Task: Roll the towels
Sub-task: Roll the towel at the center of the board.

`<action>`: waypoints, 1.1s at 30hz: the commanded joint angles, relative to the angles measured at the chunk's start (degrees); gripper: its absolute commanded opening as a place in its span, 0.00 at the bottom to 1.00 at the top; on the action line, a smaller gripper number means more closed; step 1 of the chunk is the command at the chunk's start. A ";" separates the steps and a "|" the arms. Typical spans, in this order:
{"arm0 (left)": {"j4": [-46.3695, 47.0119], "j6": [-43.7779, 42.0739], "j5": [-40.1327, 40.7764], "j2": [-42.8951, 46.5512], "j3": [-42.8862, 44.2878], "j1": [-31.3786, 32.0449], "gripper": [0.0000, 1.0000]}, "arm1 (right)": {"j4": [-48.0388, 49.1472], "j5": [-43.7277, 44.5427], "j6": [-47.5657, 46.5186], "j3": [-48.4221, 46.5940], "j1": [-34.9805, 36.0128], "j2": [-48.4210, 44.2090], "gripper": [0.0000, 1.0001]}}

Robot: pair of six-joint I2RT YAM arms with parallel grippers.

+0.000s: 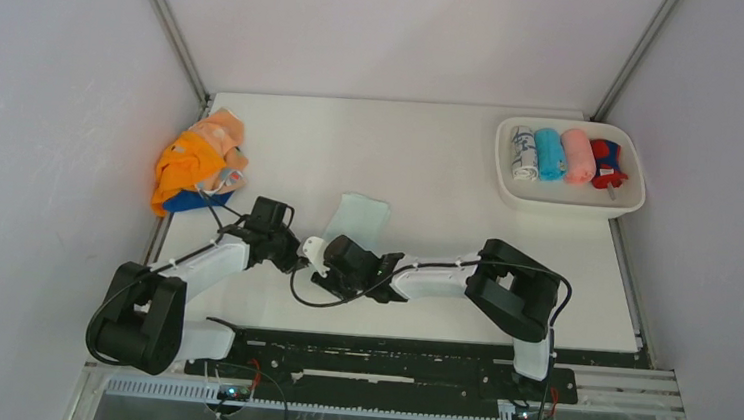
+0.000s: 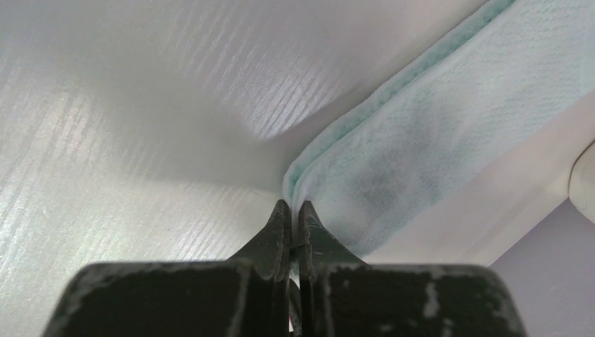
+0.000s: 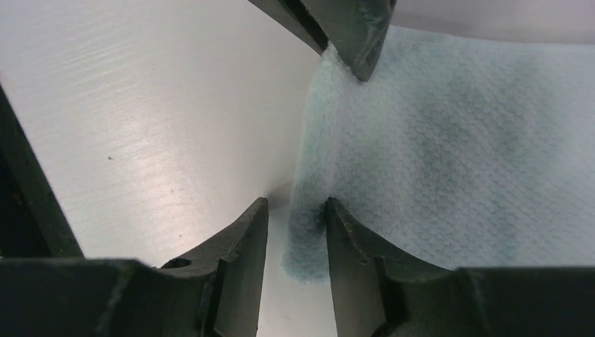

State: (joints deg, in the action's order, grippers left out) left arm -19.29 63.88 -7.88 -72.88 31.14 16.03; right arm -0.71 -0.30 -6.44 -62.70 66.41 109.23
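A pale mint towel (image 1: 359, 217) lies flat mid-table, its near end lifted between my two grippers. My left gripper (image 1: 299, 250) is shut on the folded near edge of the mint towel (image 2: 435, 119), with the cloth pinched at its tips (image 2: 295, 205). My right gripper (image 1: 328, 259) is open around the same edge of the towel (image 3: 456, 154); its tips (image 3: 296, 205) straddle the fold, and the right finger (image 3: 344, 232) presses on the cloth. The left gripper's fingertips (image 3: 354, 35) show at the top of the right wrist view.
A pile of orange, peach and dark blue towels (image 1: 196, 168) lies at the table's left edge. A white oval tray (image 1: 569, 202) at the back right holds rolled towels: a white patterned one (image 1: 525, 152), turquoise (image 1: 551, 154), pink (image 1: 579, 156) and dark blue (image 1: 604, 163).
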 commanded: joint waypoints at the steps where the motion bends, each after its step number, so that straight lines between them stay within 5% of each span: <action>1: 0.87 -0.19 0.29 -0.49 1.57 -0.89 0.00 | -3.10 4.64 -0.11 1.16 0.65 -1.07 0.32; 7: 0.86 -0.90 0.92 -0.10 1.69 -0.88 0.02 | -4.82 -0.43 0.40 -0.67 0.07 -0.89 0.00; 23: -0.03 -2.21 3.87 4.89 3.03 -0.84 0.26 | 5.95 -48.29 26.52 -1.79 -19.16 2.51 0.00; 28: -1.37 -2.92 5.03 10.09 1.58 -0.88 0.51 | 15.57 -54.68 37.50 -0.19 -22.38 6.49 0.00; 33: -2.80 -3.08 4.65 15.09 -1.23 -0.55 0.65 | 17.94 -55.43 42.32 0.72 -24.51 10.03 0.00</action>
State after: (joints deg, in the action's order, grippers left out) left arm -21.28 61.82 -4.14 -61.63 31.16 15.51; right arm 11.18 -51.22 28.67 -62.92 43.09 117.86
